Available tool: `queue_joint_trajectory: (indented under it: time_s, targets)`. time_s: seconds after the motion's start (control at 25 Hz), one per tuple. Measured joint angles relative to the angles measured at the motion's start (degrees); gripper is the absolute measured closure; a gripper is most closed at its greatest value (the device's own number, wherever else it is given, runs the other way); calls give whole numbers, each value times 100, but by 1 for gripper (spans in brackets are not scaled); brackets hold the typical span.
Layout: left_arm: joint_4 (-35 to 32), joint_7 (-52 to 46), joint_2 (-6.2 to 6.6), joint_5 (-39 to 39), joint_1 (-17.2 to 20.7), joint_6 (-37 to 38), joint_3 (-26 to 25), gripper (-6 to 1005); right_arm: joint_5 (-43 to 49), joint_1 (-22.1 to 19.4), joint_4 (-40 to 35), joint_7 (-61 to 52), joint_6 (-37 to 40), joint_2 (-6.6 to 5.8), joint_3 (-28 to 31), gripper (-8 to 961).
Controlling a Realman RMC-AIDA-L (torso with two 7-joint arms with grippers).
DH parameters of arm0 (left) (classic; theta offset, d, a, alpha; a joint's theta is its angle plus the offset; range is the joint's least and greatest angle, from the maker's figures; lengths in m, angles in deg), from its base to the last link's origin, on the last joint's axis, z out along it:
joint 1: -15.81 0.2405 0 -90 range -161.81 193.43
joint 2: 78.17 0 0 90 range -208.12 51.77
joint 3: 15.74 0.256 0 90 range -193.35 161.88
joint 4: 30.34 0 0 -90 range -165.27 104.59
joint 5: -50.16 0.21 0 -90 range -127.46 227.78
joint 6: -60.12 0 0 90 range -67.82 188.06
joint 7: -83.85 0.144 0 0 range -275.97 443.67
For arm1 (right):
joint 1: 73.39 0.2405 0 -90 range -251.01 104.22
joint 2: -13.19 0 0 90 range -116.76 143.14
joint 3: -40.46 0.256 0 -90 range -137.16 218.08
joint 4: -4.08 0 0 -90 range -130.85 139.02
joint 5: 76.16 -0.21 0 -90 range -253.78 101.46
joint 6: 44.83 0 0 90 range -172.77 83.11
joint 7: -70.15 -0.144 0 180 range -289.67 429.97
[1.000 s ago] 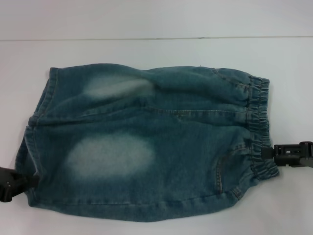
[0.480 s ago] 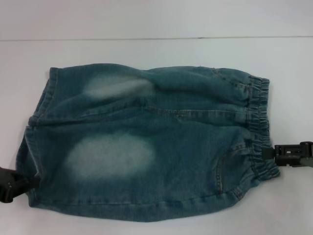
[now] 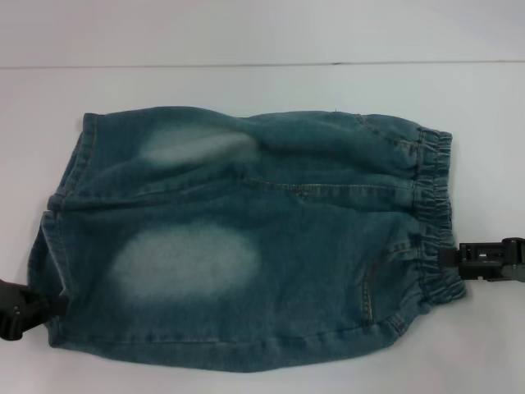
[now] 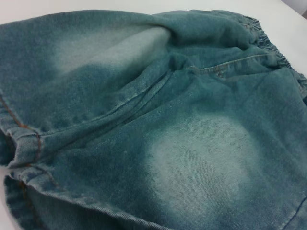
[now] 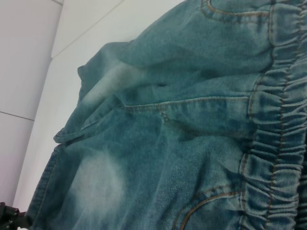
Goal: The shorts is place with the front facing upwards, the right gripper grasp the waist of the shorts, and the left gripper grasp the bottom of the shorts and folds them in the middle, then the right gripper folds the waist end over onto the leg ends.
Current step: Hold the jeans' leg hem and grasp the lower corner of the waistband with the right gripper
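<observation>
The blue-green denim shorts [image 3: 246, 246] lie spread on the white table, front up. The crinkled waist [image 3: 433, 205] is at the right and the flat leg hems [image 3: 70, 176] are at the left. My right gripper [image 3: 449, 256] meets the waistband's near part from the right and is open. At the near left corner my left gripper [image 3: 51, 304] is shut on the hem of the nearer leg. The left wrist view looks along the hem [image 4: 21, 139] toward the waist [image 4: 271, 40]. The right wrist view shows the waistband [image 5: 278, 143] close up.
The white table [image 3: 262, 90] runs on behind the shorts to a seam line at the back. A narrow strip of table shows at the left and right of the shorts. The left gripper [image 5: 8, 214] shows small in the right wrist view.
The near waist corner and the near edge of the shorts have shifted very slightly. Both grippers stay where they were.
</observation>
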Motion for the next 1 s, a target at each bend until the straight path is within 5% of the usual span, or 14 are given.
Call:
queue_joint_trajectory:
  time_s: [1.0]
  targets:
    - [-61,-4,0,17,-4,26,-3,970,-234,-37,13,-51,104,-27,-41,41]
